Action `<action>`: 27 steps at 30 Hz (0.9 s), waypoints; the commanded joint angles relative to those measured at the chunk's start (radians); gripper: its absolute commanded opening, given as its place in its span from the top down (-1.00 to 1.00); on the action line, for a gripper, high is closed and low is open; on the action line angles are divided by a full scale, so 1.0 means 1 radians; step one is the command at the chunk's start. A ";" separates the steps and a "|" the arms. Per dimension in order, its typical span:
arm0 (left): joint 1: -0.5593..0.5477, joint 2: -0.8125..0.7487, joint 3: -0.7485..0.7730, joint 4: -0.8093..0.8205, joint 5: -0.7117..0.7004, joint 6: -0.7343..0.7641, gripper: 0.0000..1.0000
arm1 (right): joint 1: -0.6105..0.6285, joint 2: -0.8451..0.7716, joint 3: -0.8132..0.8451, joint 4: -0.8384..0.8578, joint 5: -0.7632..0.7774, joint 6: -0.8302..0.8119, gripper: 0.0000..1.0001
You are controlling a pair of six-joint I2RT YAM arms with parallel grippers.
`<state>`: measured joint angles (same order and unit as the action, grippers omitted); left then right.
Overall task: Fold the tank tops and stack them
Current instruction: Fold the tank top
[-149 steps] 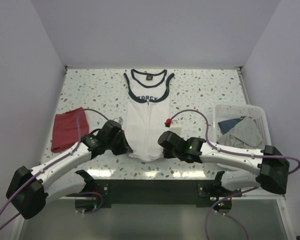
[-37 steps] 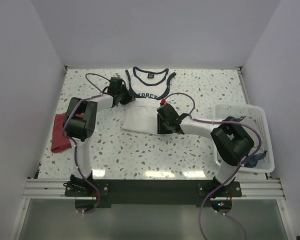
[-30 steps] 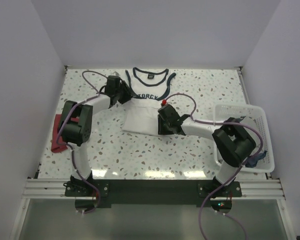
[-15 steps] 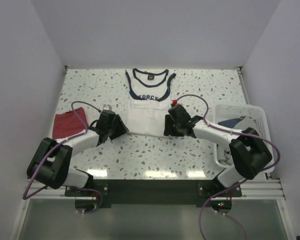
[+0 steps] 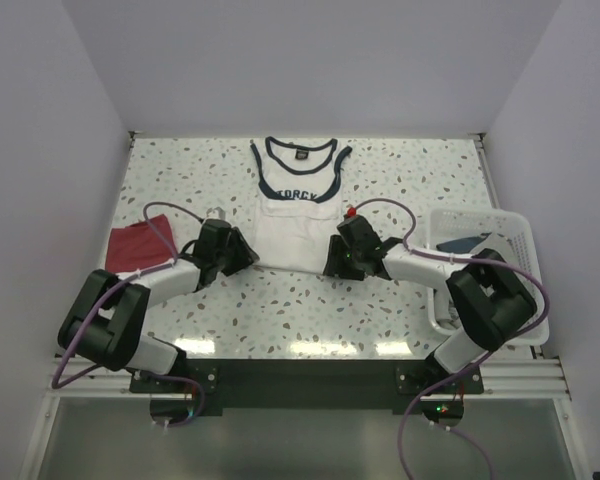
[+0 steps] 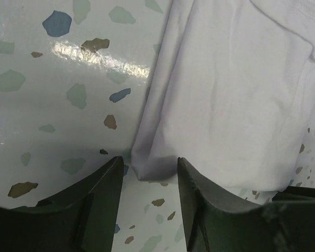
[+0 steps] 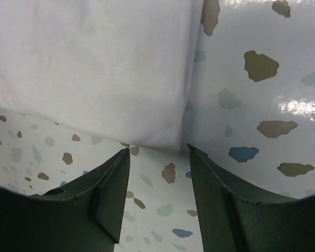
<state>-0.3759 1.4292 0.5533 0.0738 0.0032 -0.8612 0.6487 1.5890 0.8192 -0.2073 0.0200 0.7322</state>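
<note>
Nearest the arm bases is bare terrazzo-speckled white tabletop (image 5: 300,310). Just beyond it lies the near edge of the white cloth tank top with navy trim (image 5: 295,225), which rests flat in the middle of the table. The left gripper (image 5: 242,256) sits low at this top's near-left corner. In its wrist view the left gripper (image 6: 149,168) has its dark fingers parted, with the rounded corner of white cloth (image 6: 226,105) lying right at the gap and nothing clamped. The right gripper (image 5: 335,262) mirrors it at the near-right corner. From its own camera the right gripper (image 7: 157,157) is likewise spread, and the cloth corner (image 7: 94,63) lies just ahead of the gap, loose on the table. Left of the white top, well apart, lies the plain dark red cloth tank top (image 5: 135,247), folded flat. To the right stands a white plastic lattice basket (image 5: 480,213) holding dark blue and grey cloth. Farther back, the white top's navy chest lettering shows only partly, and its neckline points at the back wall.
</note>
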 commanded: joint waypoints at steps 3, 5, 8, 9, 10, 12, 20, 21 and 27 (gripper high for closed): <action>-0.001 0.048 -0.030 0.006 0.012 -0.005 0.15 | -0.004 0.037 -0.012 0.052 0.006 0.044 -0.04; -0.001 0.054 -0.042 0.015 0.017 -0.007 0.25 | -0.006 0.042 -0.012 0.060 0.011 0.045 0.02; -0.006 0.051 -0.052 0.021 0.020 -0.010 0.54 | -0.006 0.055 -0.014 0.065 0.011 0.045 0.22; -0.006 0.051 -0.055 0.024 0.026 -0.009 0.59 | -0.006 0.058 -0.014 0.065 0.014 0.042 0.32; -0.009 0.050 -0.055 0.024 0.027 -0.009 0.65 | -0.006 0.060 -0.014 0.057 0.023 0.038 0.38; -0.017 0.046 -0.061 0.027 0.037 -0.007 0.78 | -0.006 0.055 -0.003 0.040 0.041 0.015 0.64; -0.083 -0.065 -0.134 -0.029 0.052 -0.065 1.00 | -0.001 -0.084 -0.096 -0.067 0.077 -0.077 1.00; -0.092 -0.085 -0.156 -0.058 0.049 -0.074 1.00 | 0.005 -0.112 -0.116 -0.075 0.074 -0.076 1.00; -0.225 -0.232 -0.216 -0.234 0.008 -0.162 1.00 | 0.141 -0.349 -0.251 -0.193 0.083 0.022 1.00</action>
<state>-0.5533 1.2411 0.3775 0.0277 0.0521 -0.9684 0.7177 1.3293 0.6151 -0.2749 0.0624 0.7105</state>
